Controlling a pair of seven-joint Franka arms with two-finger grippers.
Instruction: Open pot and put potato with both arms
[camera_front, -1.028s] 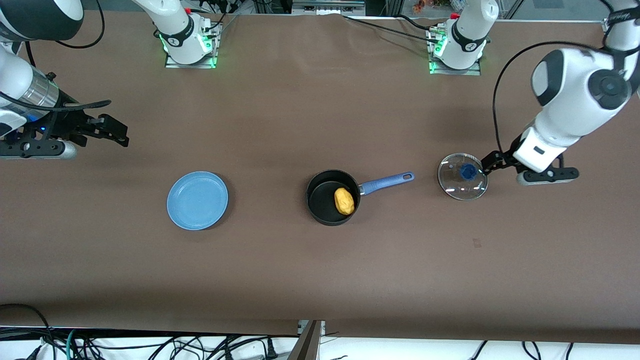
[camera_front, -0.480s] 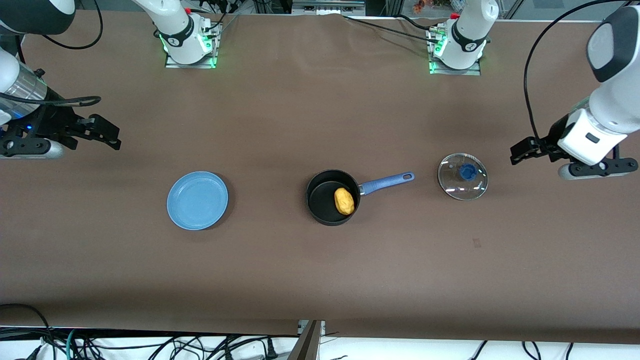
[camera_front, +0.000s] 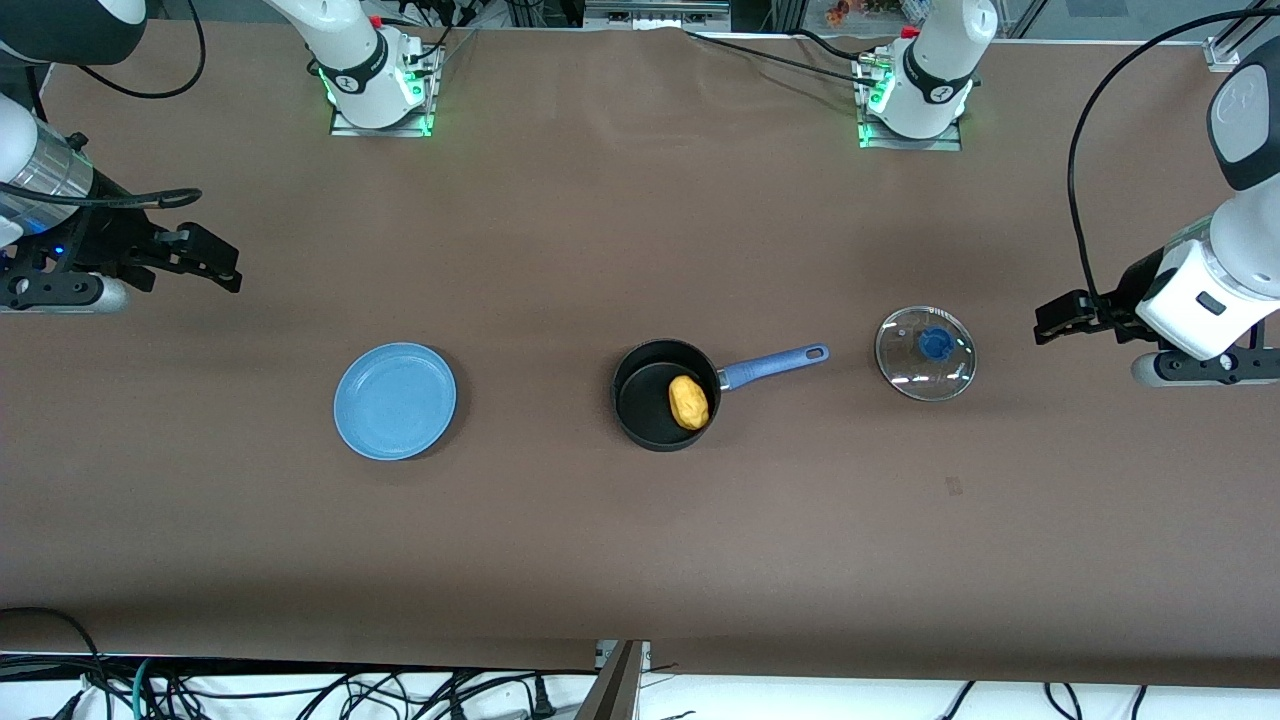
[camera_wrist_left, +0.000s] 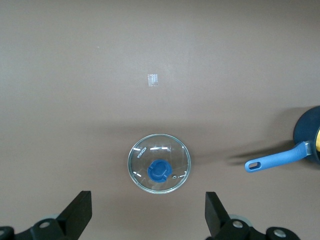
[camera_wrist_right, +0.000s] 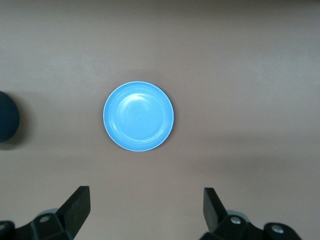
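The pot is found open mid-table, the potato inside, the lid set beside its handle. Left end effector and right end effector are spread wide, empty. The task is judged complete.

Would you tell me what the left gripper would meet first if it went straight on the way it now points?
Probably bare table just short of the lid; the left gripper, jaws open, meets nothing sooner, though depth is uncertain.

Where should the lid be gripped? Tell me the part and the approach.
Grip the blue knob at the centre of the lid, coming straight down from above. The lid lies flat on the table, knob up, so the thin glass rim probably offers no purchase.
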